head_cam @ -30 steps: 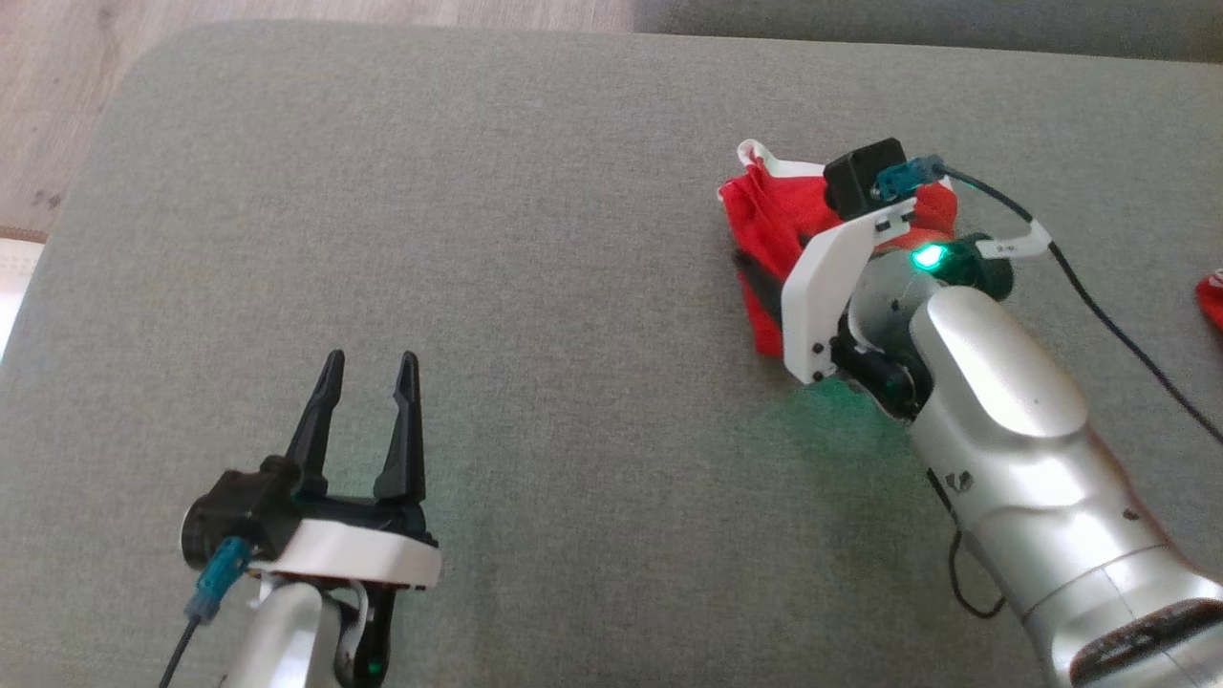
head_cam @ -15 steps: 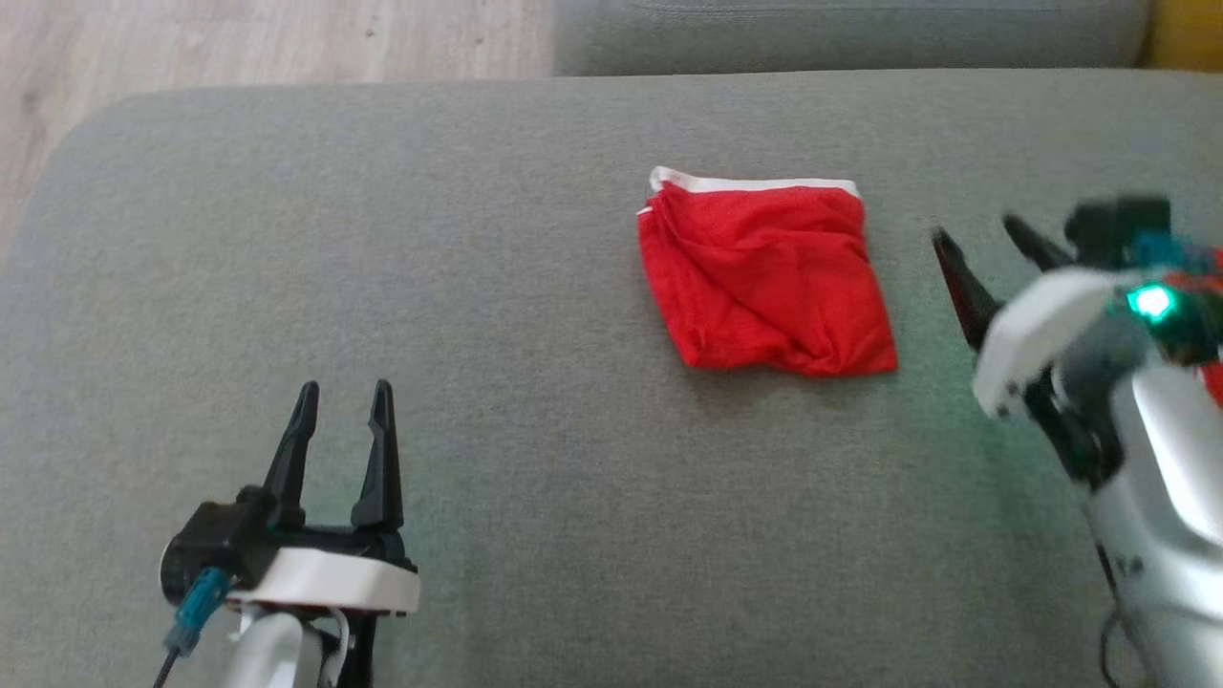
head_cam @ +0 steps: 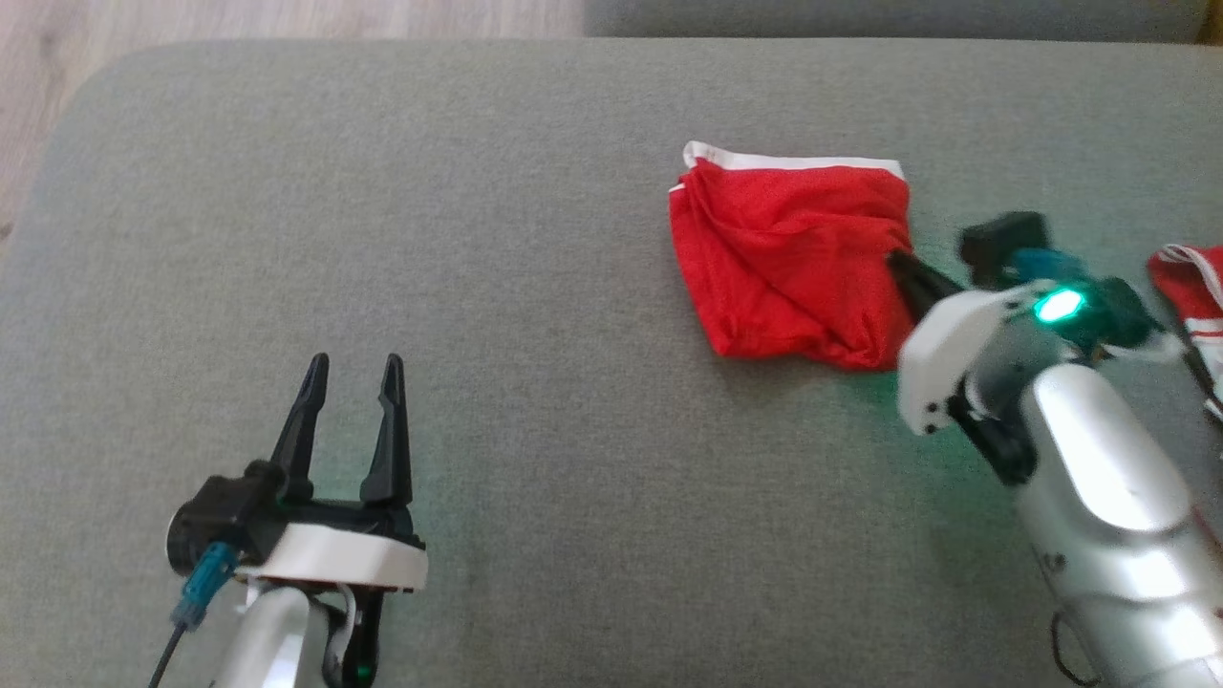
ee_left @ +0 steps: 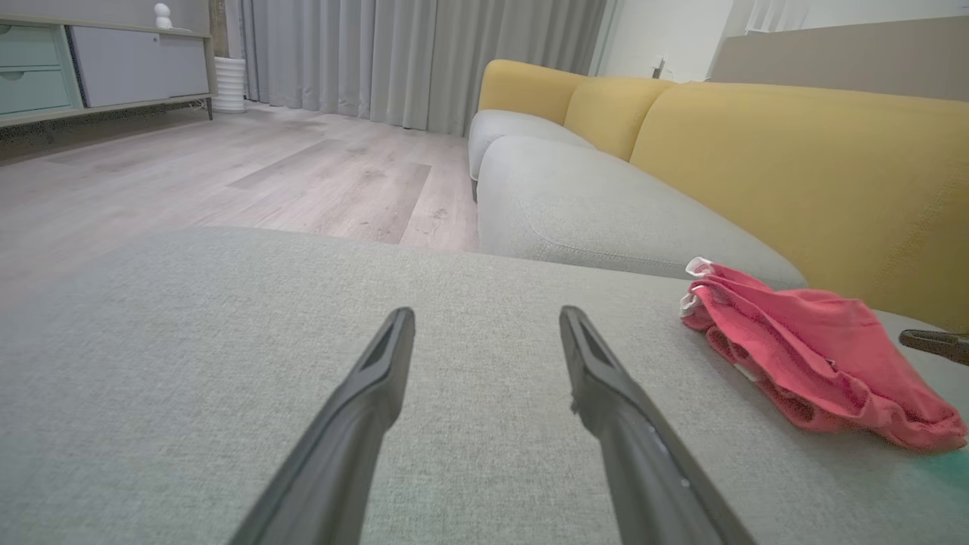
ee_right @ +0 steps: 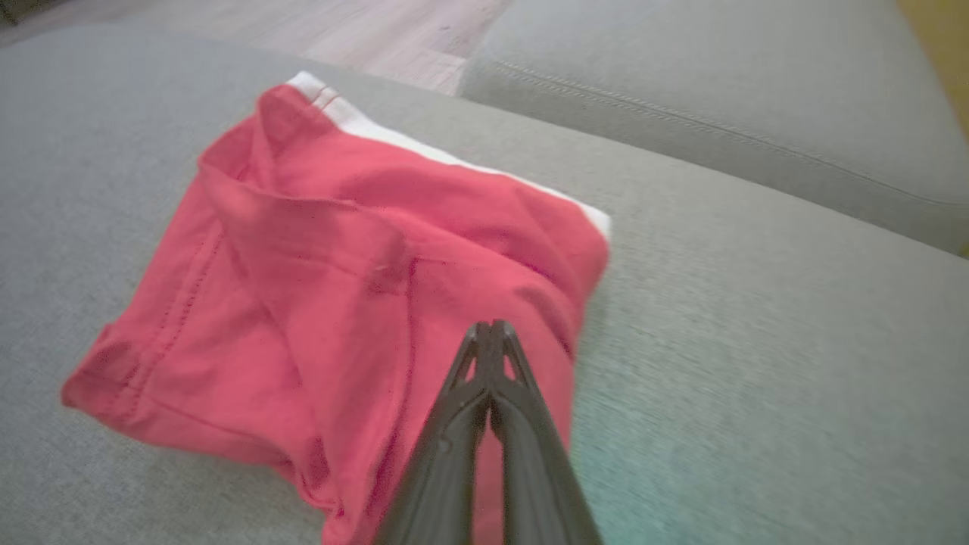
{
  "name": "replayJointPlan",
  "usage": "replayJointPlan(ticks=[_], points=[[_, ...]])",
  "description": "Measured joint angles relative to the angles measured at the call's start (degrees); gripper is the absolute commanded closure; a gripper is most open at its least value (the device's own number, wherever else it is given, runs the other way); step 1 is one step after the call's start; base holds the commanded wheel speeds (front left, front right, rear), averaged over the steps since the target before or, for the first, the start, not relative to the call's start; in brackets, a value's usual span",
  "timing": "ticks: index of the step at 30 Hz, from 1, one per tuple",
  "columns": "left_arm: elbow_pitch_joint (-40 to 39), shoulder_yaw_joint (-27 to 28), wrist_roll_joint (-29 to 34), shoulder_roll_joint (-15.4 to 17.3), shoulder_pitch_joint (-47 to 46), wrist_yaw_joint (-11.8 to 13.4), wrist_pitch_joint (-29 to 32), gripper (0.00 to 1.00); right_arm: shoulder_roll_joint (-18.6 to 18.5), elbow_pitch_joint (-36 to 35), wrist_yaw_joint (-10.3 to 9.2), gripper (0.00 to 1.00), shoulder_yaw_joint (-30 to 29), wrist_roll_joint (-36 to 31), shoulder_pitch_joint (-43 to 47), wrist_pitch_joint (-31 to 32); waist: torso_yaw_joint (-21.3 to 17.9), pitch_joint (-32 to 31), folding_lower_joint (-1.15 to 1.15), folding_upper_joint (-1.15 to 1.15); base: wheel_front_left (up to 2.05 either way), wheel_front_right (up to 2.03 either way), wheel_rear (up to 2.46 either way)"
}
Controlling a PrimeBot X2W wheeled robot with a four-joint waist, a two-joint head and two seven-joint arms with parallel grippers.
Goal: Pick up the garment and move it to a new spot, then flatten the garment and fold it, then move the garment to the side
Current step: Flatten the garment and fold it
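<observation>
One folded red garment (head_cam: 788, 263) lies on the grey cushion (head_cam: 478, 239); it seems soft, light, easy to unfold. Right end effector (ee_right: 492, 329), fingers together, is at its right edge; better pinch all layers there. Left end effector (head_cam: 354, 363) apart.

The head view looks down on the cushion (head_cam: 478, 191). The left wrist view skims low along it. The right looks down close on the garment (ee_right: 303, 265), which all three share.

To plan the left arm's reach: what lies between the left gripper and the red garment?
Nothing but bare grey cushion lies between the left gripper and the red garment; the head view shows this stretch.
</observation>
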Motion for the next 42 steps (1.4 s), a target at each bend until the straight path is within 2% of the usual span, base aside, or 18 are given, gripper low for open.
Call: replayJointPlan(ticks=[5,8,11,12,13,14,15,17,18,19,20,25,29,33,42], points=[[0.4,-0.4,0.0,0.2,-0.4,0.0,0.0,0.0,1.6,6.6,0.0,1.0,8.6,-0.2,-4.2,3.1,1.3,0.9,0.01,0.0,0.0,0.0,0.0],[0.7,-0.4,0.0,0.3,-0.4,0.0,0.0,0.0,3.4,7.5,0.0,1.0,16.7,6.1,-4.0,5.2,1.5,0.4,0.0,0.0,0.0,0.0,0.0],[0.7,-0.3,0.0,0.4,-0.3,0.0,0.0,0.0,3.4,2.9,0.0,1.0,26.7,14.5,-3.8,6.9,1.4,-0.6,0.0,0.0,0.0,0.0,0.0],[0.7,0.1,0.0,0.4,-0.1,0.0,0.0,0.0,2.9,-2.3,0.0,1.0,32.4,18.8,-3.3,7.2,0.9,-1.2,0.0,0.0,0.0,0.0,0.0],[0.7,0.5,0.0,0.5,0.2,0.0,0.0,0.0,2.3,-5.0,0.0,1.0,34.1,20.6,-2.8,7.2,0.5,-1.4,0.0,0.0,0.0,0.0,0.0],[0.6,0.9,0.0,0.6,0.7,0.0,0.0,0.0,-0.1,-9.0,0.0,1.0,36.0,22.2,-2.3,6.3,-0.3,-1.9,-0.01,0.0,0.0,0.0,0.0],[0.5,1.0,0.0,0.6,1.0,0.1,0.0,0.0,-1.4,-10.5,0.0,1.0,35.8,22.8,-2.0,5.5,-0.7,-2.1,0.0,0.0,0.0,0.0,0.0],[0.3,1.1,0.0,0.6,1.5,0.1,0.0,0.0,-3.3,-12.7,0.0,1.0,33.8,23.5,-1.1,3.5,-1.5,-2.8,0.0,0.0,0.0,0.0,0.0],[0.2,1.2,0.0,0.6,1.8,0.1,0.0,0.0,-3.8,-13.7,0.0,0.93,32.2,23.1,-0.5,1.9,-2.0,-3.2,-0.01,0.0,0.0,0.0,0.0],[0.1,1.4,0.0,0.6,2.1,0.1,0.0,0.0,-3.9,-14.5,0.0,0.17,30.0,22.6,0.2,0.2,-2.3,-3.6,-0.01,0.0,0.0,0.0,0.0],[0.1,1.6,-0.1,0.6,2.4,0.1,0.0,0.0,-3.7,-15.3,0.0,0.0,27.1,22.0,1.2,-1.9,-2.7,-4.0,0.0,0.0,0.0,0.0,0.0],[-0.3,3.1,-0.1,0.6,4.5,0.8,0.0,0.0,-1.7,-17.8,0.0,0.0,8.6,16.2,8.6,-12.3,-4.5,-6.3,-0.01,0.0,0.0,0.0,0.0],[-0.9,4.3,-0.1,0.7,6.9,1.6,0.0,0.0,1.5,-18.7,0.0,0.0,-3.0,11.5,17.7,-14.1,-6.0,-8.4,-0.01,0.0,0.0,0.0,0.0],[-1.4,5.2,-0.1,0.8,9.3,2.1,0.0,0.0,4.2,-20.4,0.0,0.0,-9.4,8.3,25.5,-12.9,-7.6,-10.1,-0.01,0.0,0.0,0.0,0.0],[-2.1,6.8,-0.1,1.2,10.8,2.8,0.0,0.0,6.4,-24.7,0.0,0.0,-13.6,5.6,29.4,-10.9,-9.9,-11.5,-0.01,0.0,0.0,0.0,0.0]])
